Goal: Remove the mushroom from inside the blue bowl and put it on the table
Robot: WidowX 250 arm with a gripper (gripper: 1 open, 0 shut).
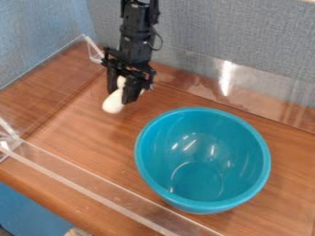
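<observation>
The mushroom point(116, 100) shows as a cream-white stem reaching up between the fingers; its lower end is at or just above the table point(74, 120), left of the bowl. My gripper point(127, 88) points down and is shut on the mushroom. The blue bowl point(202, 159) stands to the lower right, glossy turquoise, with nothing visible inside it. A gap of bare wood separates the bowl's rim from the mushroom.
A low clear acrylic wall point(50, 64) runs around the table's edges, close behind the gripper and along the front point(87, 189). A grey-blue backdrop stands behind the far wall.
</observation>
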